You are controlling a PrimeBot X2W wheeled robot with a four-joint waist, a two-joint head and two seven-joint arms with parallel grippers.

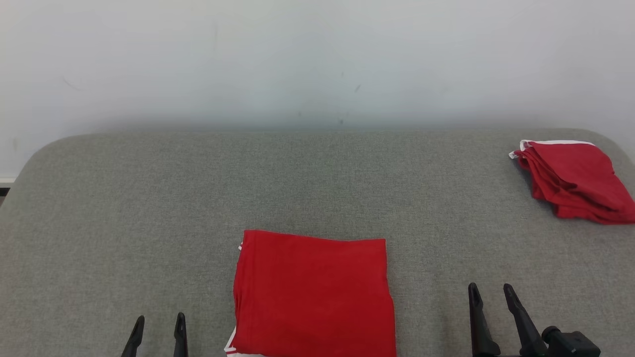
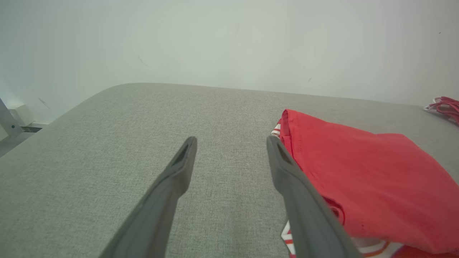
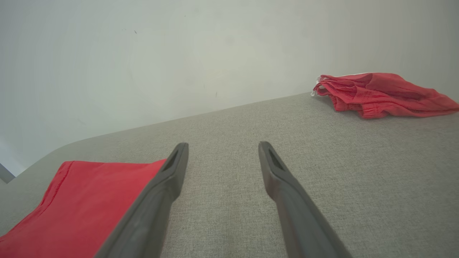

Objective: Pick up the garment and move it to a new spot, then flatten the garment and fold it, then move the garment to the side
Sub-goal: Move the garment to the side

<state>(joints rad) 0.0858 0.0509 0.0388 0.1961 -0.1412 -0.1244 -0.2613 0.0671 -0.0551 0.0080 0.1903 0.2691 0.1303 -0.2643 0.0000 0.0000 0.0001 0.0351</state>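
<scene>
Surface: grey woven-fabric tabletop [image 1: 317, 188] with rounded far corners, its back edge set against a plain white wall [image 1: 317, 59]. Broad bare cloth lay open across the middle and the left of the head view.

Item one: folded red fabric garment [image 1: 312, 292], a neat rectangle, lay flat at the lower centre of the frame, with its near edge cut off by the bottom border. Red-and-white striped trim showed at its lower left corner.

Item two: loosely folded red garment with white edging [image 1: 575, 178], at the upper right near the table's right edge, well apart from the first.

Tools: left gripper [image 1: 159, 317], at the lower left, had its fingers spread and held nothing. It was near the folded garment's left edge but apart from it. Right gripper [image 1: 490, 287], at the lower right, was likewise spread and empty, near the garment's right edge and not touching it.
</scene>
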